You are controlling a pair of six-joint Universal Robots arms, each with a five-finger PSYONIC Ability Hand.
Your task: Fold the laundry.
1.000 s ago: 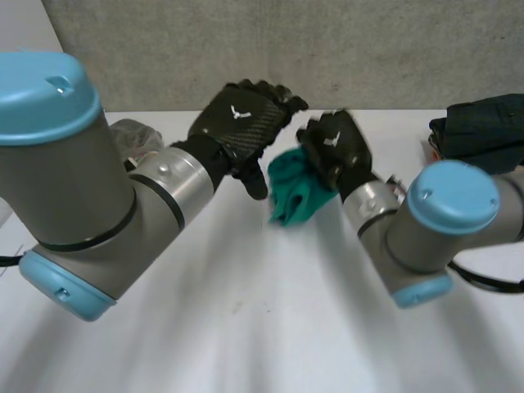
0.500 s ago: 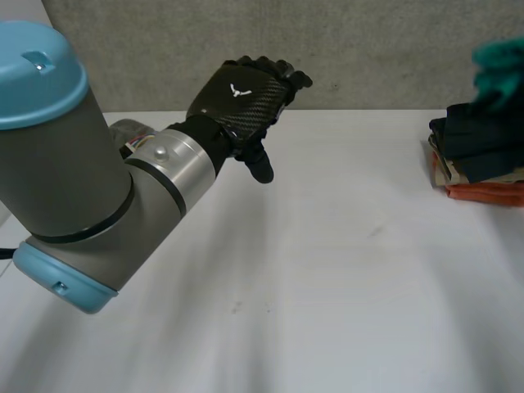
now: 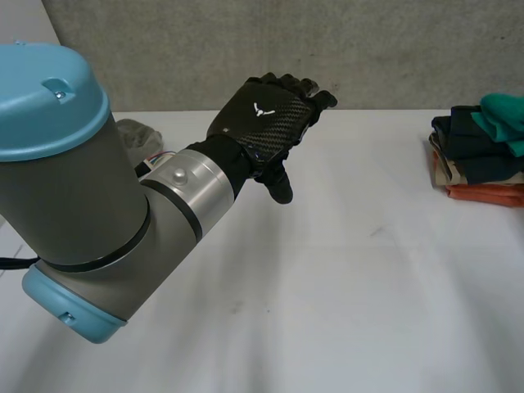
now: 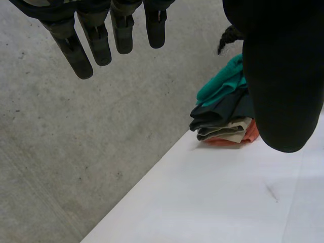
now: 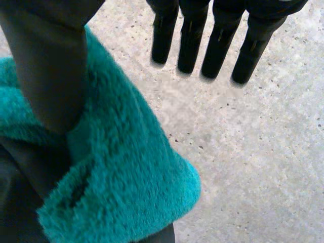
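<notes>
The teal fleece cloth [image 3: 505, 115] tops the folded stack [image 3: 479, 164] at the frame's right edge, on the tabletop [image 3: 344, 286]. It looks light, soft and floppy, best pinched at an edge. The right hand [image 5: 50, 76] is over it with fingers [image 5: 220, 50] straight, gripping nothing. The left hand [image 3: 266, 123] hangs open in mid-frame.

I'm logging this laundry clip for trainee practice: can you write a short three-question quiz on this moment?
1. True or false: the left hand is holding a cloth.
2. Which colour tops the stack at the table's edge? A orange, B teal, C beige.
3. Fill in: the right hand's fingers are ____ (straight or curled).

Key: 1 false, it is open and holds nothing. 2 B, the teal cloth. 3 straight.
</notes>
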